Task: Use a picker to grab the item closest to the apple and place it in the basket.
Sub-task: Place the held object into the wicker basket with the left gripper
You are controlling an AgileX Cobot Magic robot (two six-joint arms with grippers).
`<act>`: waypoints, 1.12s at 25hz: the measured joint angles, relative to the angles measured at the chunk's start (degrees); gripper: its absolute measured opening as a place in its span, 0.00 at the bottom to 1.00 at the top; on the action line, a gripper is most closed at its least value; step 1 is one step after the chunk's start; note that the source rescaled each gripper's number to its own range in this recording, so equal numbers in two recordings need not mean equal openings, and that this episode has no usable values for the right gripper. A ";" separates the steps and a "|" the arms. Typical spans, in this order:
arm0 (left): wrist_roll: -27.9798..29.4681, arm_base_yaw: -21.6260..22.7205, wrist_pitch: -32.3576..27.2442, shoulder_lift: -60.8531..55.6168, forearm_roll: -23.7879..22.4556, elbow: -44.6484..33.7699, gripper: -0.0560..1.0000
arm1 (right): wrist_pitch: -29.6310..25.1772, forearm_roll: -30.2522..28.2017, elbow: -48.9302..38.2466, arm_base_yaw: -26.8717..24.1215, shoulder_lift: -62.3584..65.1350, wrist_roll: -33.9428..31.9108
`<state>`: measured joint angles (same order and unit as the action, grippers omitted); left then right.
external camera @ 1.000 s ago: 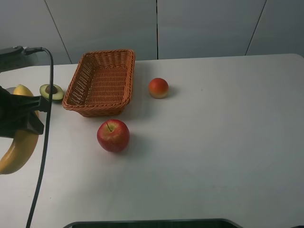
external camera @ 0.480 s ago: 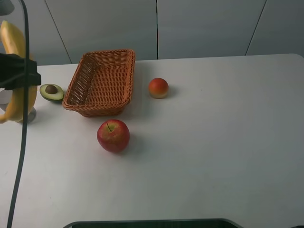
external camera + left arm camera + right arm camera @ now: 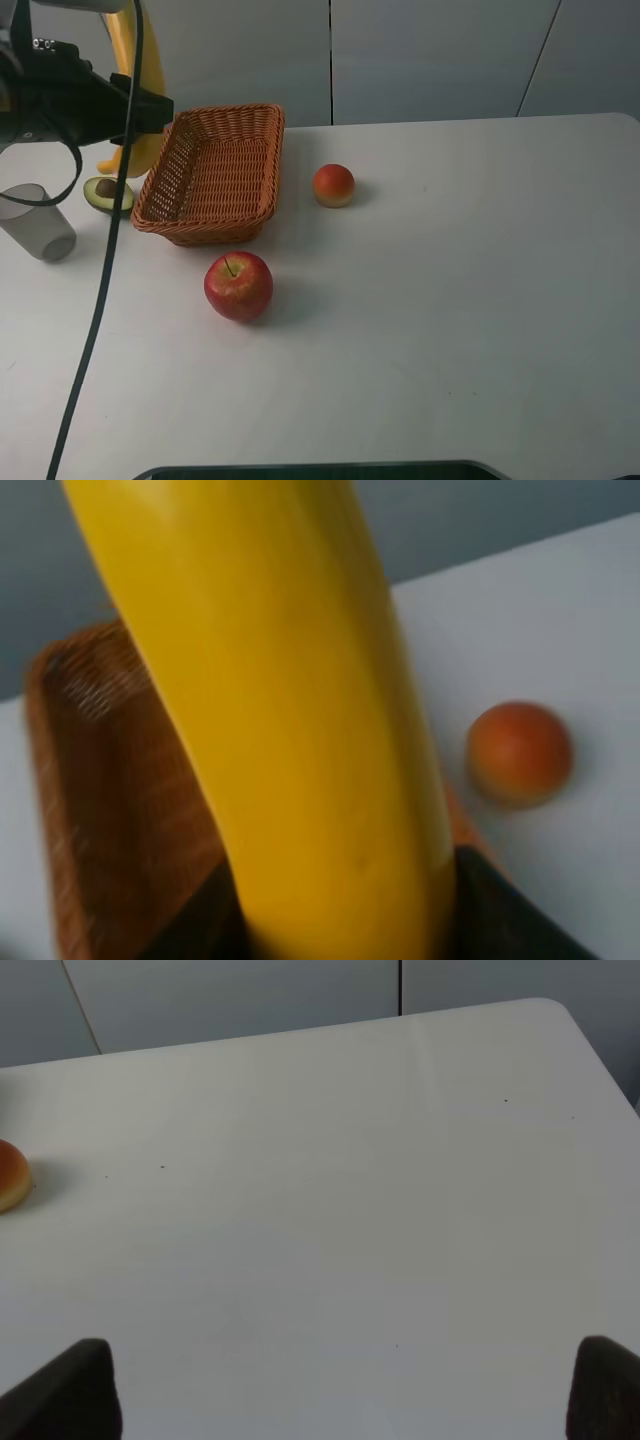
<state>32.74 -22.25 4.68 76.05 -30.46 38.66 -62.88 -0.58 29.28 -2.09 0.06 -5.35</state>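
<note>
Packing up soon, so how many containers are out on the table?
2: a wicker basket behind the apple, and a clear cup at the far left. None seems hidden.

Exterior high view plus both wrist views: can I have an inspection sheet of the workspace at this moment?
Surface: white table, no spills or marks seen.
Job's things: wicker basket, empty; red apple on the table in front of it; banana held off the table at the basket's left side.
Clutter: avocado half, clear cup, orange-red round fruit.
End effectors: left end effector shut on the banana; right end effector open, holding nothing.
Cables: black cable hangs from the left arm over the table's left side.
Surroundings: grey panelled wall; nothing else seen.
</note>
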 joint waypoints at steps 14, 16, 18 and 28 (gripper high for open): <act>-0.36 4.40 5.93 16.15 1.25 10.02 0.06 | 0.00 0.00 0.00 0.00 0.00 0.00; -0.47 4.40 6.42 18.15 1.25 11.09 0.06 | 0.00 0.00 0.00 0.00 0.00 0.00; -0.47 4.40 6.71 20.02 1.25 11.84 0.06 | 0.00 0.00 0.00 0.00 0.00 0.00; -0.36 4.40 6.88 22.31 1.25 12.48 0.80 | 0.00 0.00 0.00 0.00 0.00 0.00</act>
<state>32.37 -17.85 11.57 98.36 -29.21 51.15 -62.88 -0.58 29.28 -2.09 0.06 -5.35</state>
